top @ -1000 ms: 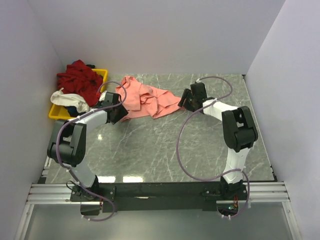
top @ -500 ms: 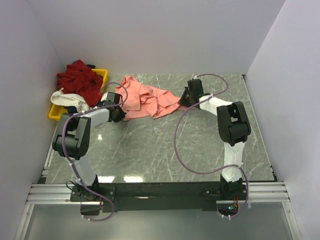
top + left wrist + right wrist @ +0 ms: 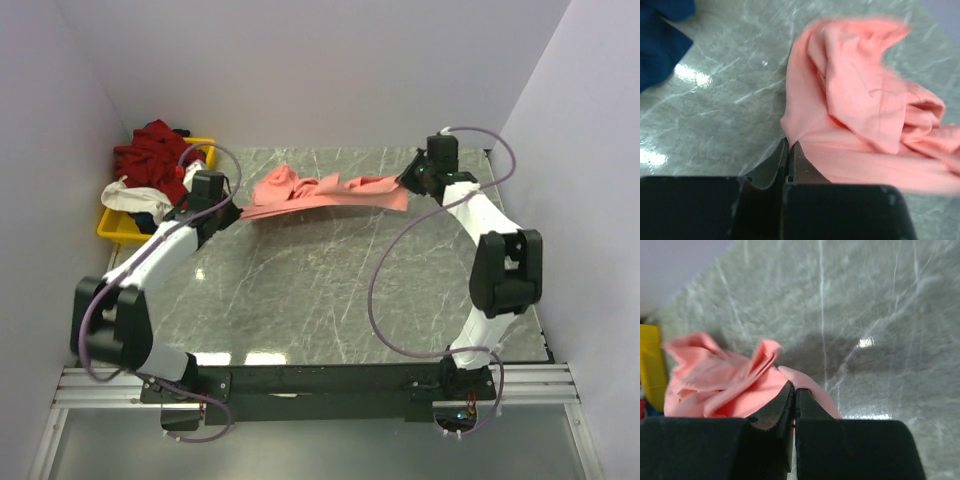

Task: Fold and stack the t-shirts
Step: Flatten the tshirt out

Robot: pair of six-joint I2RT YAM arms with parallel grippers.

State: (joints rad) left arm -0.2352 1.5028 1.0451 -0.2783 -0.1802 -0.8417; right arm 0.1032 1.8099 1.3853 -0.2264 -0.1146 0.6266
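Here the left claw [image 3: 236, 210] is seen closed, its jaws pressed together on one edge of the pink shirt [image 3: 320, 192]. In the left wrist view the cloth is pinched right at the tips of that claw [image 3: 788, 146]. From there it runs ahead and off to the right of the tips, bunched into rumpled folds. The right claw [image 3: 407, 188] is likewise closed, and the opposite end of the same shirt is gripped in it. In the right wrist view a fold of pink cloth is caught between the tips [image 3: 794, 388]. The rest is heaped ahead and to the left of them, and a dark shadow is cast on the table [image 3: 300, 290] just beyond.

From above, the shirt is seen drawn out as a long band between the two claws. It is flatter near the right claw and more crumpled near the left one. Whether its middle is resting on the table cannot be told.

Behind and outward of the left claw a yellow tray [image 3: 110, 229] is set, well apart from the pink shirt. A red shirt [image 3: 155, 160] is piled on its far end, and a white shirt [image 3: 135, 196] is draped over its near end. In the left wrist view a blue shirt [image 3: 660, 45] is seen ahead and to the left of the tips, apart from both the claw and the pink cloth. A sliver of the tray is also caught at the left edge of the right wrist view, beyond the heaped pink folds.
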